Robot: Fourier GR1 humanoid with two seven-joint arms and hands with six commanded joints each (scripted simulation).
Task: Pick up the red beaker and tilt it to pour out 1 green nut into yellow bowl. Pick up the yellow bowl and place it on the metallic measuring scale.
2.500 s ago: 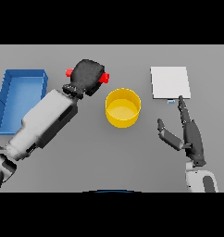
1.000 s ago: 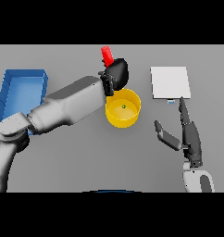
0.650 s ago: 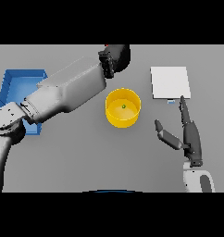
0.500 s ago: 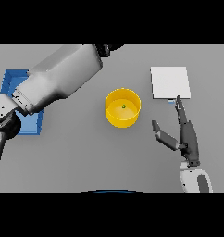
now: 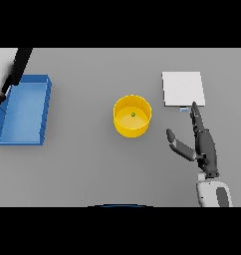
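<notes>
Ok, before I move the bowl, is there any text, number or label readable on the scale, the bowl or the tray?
None can be read.
metallic measuring scale: plain pale top; the small bluish patch at its near edge is too small to read.
yellow bowl: no marking; only a green nut inside.
blue tray: no marking.
right hand: no lettering.

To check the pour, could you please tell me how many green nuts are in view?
1: a single green nut lies inside the yellow bowl, near its centre. The beaker is out of view, so others may be hidden.
</notes>
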